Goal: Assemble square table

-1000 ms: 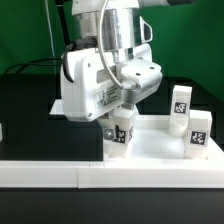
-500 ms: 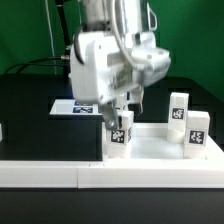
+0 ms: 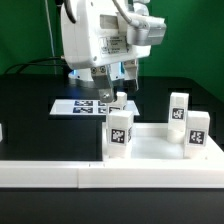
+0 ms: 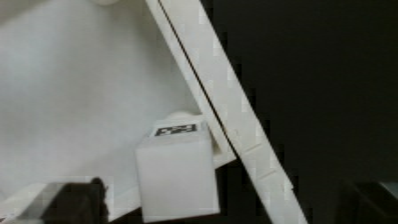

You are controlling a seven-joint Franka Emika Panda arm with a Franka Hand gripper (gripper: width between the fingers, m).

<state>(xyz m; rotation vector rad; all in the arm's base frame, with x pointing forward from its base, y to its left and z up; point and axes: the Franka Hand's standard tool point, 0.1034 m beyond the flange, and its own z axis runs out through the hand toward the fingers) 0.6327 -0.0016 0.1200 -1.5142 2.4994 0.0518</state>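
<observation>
The square table's white slab (image 3: 155, 147) lies flat at the exterior view's right. One white tagged leg (image 3: 120, 131) stands upright at its near left corner. Two more tagged legs (image 3: 179, 108) (image 3: 198, 134) stand on the slab's right side. My gripper (image 3: 115, 96) hangs just above the first leg, open and empty, its fingers clear of the leg. In the wrist view the gripper (image 4: 228, 205) shows dark fingertips (image 4: 71, 203) wide apart, with the leg (image 4: 178, 180) between and below them, beside the slab's raised rim (image 4: 208, 95).
The marker board (image 3: 80, 106) lies on the black table behind the slab. A long white rail (image 3: 100, 173) runs along the front. A small white piece (image 3: 2, 130) shows at the exterior view's left edge.
My gripper has let go of the leg and risen up. The leg stays upright at the slab's corner.
</observation>
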